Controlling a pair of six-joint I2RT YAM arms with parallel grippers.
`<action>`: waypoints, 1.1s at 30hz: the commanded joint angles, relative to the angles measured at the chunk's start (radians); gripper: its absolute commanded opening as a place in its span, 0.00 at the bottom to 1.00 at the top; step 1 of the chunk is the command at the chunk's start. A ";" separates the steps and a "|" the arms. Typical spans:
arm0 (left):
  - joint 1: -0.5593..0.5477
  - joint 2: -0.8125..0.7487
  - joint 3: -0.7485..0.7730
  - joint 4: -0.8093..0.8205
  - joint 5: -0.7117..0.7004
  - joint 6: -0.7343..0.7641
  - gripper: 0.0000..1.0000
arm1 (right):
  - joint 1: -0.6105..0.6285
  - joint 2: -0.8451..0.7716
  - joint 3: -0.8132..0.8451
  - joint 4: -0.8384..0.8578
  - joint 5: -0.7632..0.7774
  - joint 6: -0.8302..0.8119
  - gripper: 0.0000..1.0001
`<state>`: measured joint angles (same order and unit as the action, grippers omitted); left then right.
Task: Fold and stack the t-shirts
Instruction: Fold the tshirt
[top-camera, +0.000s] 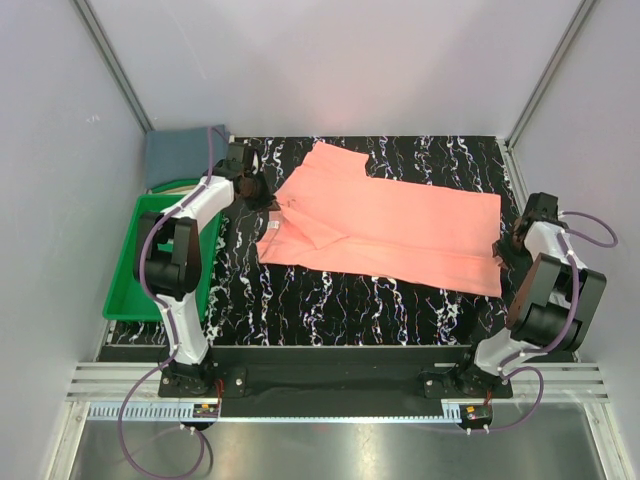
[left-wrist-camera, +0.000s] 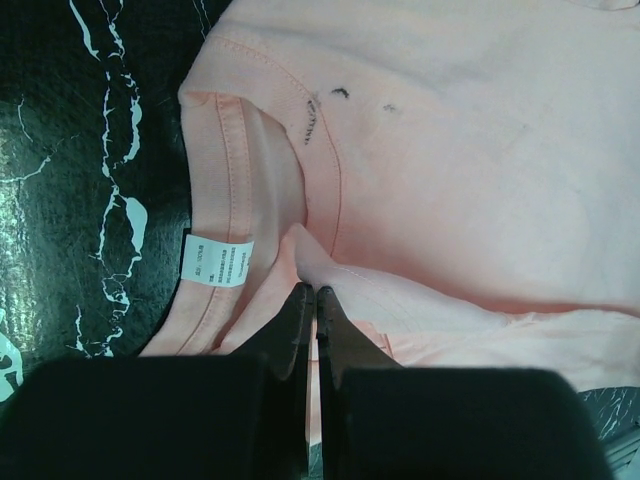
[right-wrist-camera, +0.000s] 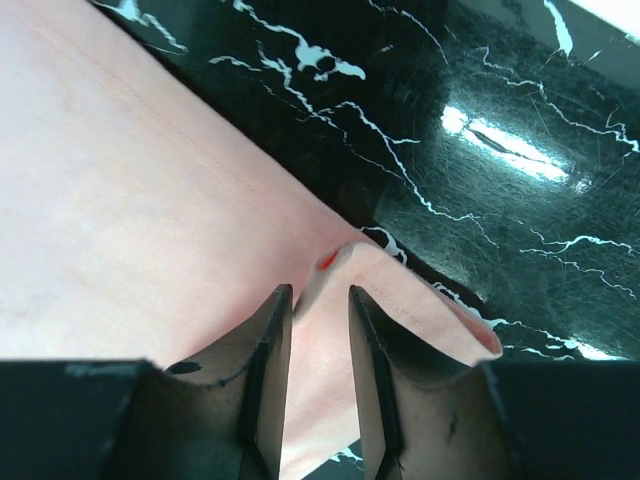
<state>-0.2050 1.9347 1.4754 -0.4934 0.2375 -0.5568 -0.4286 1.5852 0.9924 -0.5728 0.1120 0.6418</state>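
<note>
The salmon-pink t-shirt (top-camera: 400, 225) lies spread across the middle of the dark marbled surface (top-camera: 330, 300), one side already turned in over the body. The blue-grey t-shirt (top-camera: 180, 155) lies at the far left corner, beyond the green tray (top-camera: 125, 275). The left pincer (left-wrist-camera: 315, 292) is closed tight on what looks like a small raised pinch of pink cloth just beside the collar (left-wrist-camera: 215, 130), near the white neck label (left-wrist-camera: 217, 260). The right pincer (right-wrist-camera: 318, 295) stands narrowly parted at the hem corner (right-wrist-camera: 430, 310), with a little ridge of cloth upright between its jaws but seemingly not squeezed. The step looks like laying the fold down flat, so the right side should let that ridge drop fully and lift straight up, not sideways, or the hem will drag and wrinkle. The left end wants the same care: lower the pinch until the cloth rests on the surface, part the jaws, then rise clear. Both edges ought to lie square before the next fold, since any skew here will show in the stack
</note>
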 joint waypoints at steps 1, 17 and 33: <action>0.001 0.001 0.057 0.004 -0.003 0.017 0.00 | -0.006 -0.082 0.015 -0.009 -0.011 0.009 0.36; -0.001 0.079 0.167 -0.007 0.039 0.011 0.00 | -0.006 -0.005 -0.086 0.100 -0.144 0.032 0.23; -0.005 0.217 0.368 -0.008 0.109 0.089 0.00 | -0.007 0.070 -0.112 0.129 -0.038 0.013 0.17</action>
<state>-0.2108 2.1250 1.7851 -0.5293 0.3168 -0.5064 -0.4313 1.6394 0.9054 -0.4629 -0.0097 0.6693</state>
